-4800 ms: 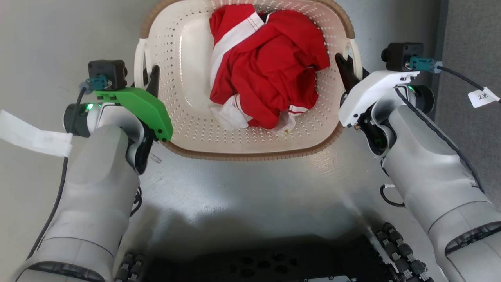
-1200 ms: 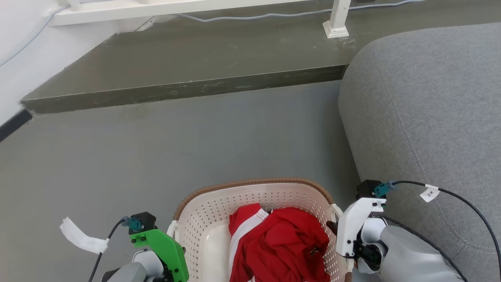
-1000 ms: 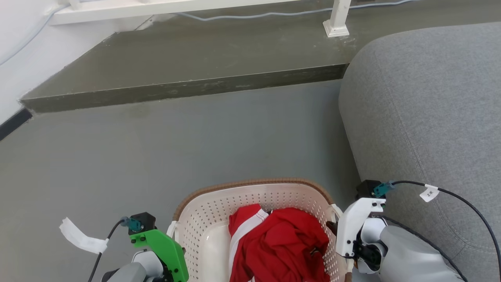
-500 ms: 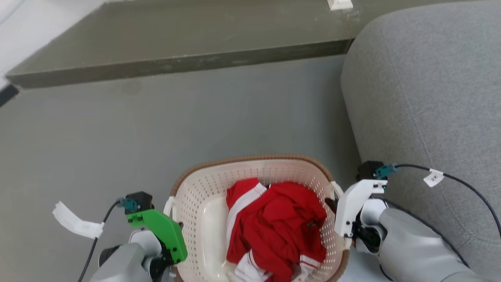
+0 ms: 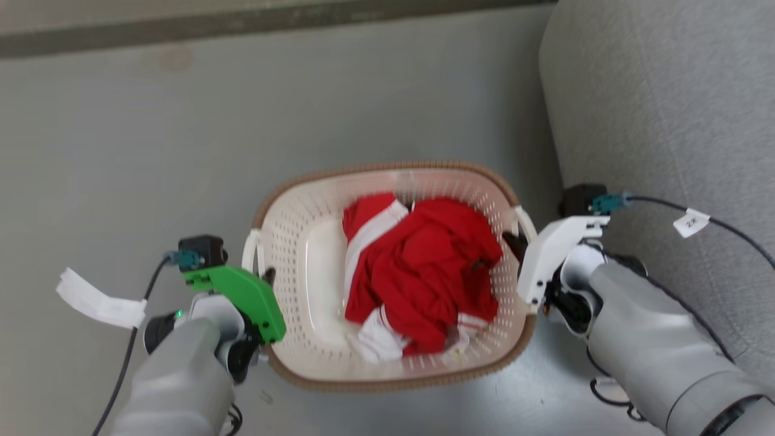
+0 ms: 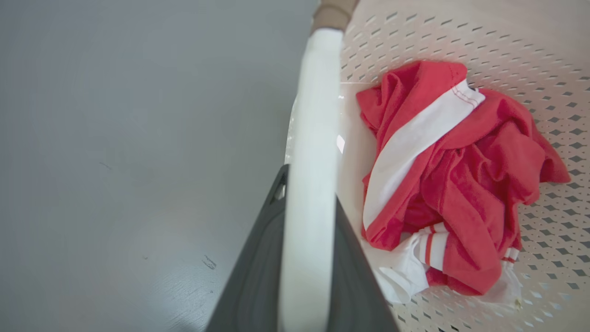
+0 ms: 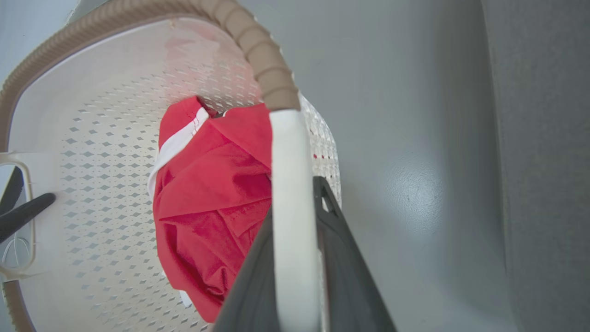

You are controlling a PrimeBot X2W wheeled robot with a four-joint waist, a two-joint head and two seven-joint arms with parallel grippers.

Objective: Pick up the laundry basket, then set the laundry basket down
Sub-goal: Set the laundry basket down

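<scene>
With the head camera tipped further down than half a second before, the laundry basket (image 5: 289, 242), then cut off by the bottom edge, sat whole in the middle of the frame. The dark step (image 5: 121, 41) showed as a strip along the top edge, and both claws still held their grip. The left claw (image 5: 264, 275), at the lower left under its green cover, was closed on the left handle (image 6: 309, 152), the white band pinched between its two dark fingers (image 6: 258, 272). The right claw (image 5: 513, 242), right of centre, was clamped the same way on the right handle (image 7: 289, 193). Red and white clothes (image 5: 418, 266) lay bunched in the right half of the basket. The grey sofa (image 5: 666, 91) took up the upper right, just beside the basket's right end. Whether the basket rested on the grey floor or hung clear of it could not be told.
</scene>
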